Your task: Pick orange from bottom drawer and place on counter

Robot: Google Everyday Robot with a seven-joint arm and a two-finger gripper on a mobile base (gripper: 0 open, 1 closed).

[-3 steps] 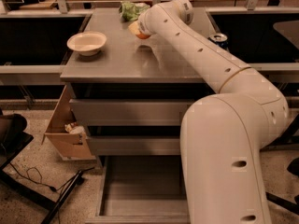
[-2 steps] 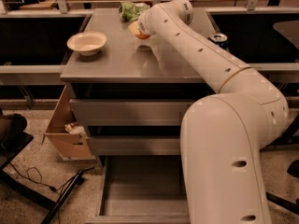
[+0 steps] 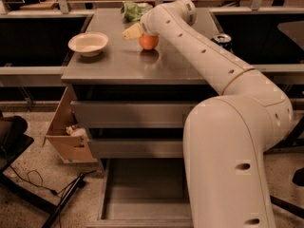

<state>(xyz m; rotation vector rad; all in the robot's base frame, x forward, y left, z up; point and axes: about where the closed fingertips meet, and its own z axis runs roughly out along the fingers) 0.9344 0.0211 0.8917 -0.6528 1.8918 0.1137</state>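
On the counter [image 3: 118,66], near the middle, sits the orange [image 3: 148,42], its underside on the grey metal with a faint reflection beneath it. Right over and just left of it is the gripper [image 3: 134,33], a cream tip pointing left towards the bowl [image 3: 88,43]; it is close against the top of the fruit, but I cannot tell whether it grips the orange or is clear of it. From the lower right the arm [image 3: 223,70] reaches across the counter to that spot. Well left of the orange, the bowl stands near the front left corner. Behind the gripper lies a green bag [image 3: 134,9] at the back edge. Past the arm on the right, a can [image 3: 222,40] shows its top. Below, the bottom drawer [image 3: 142,194] is pulled out, while the two upper drawers [image 3: 128,114] are shut. A cardboard box [image 3: 65,137] leans at the cabinet's left side.
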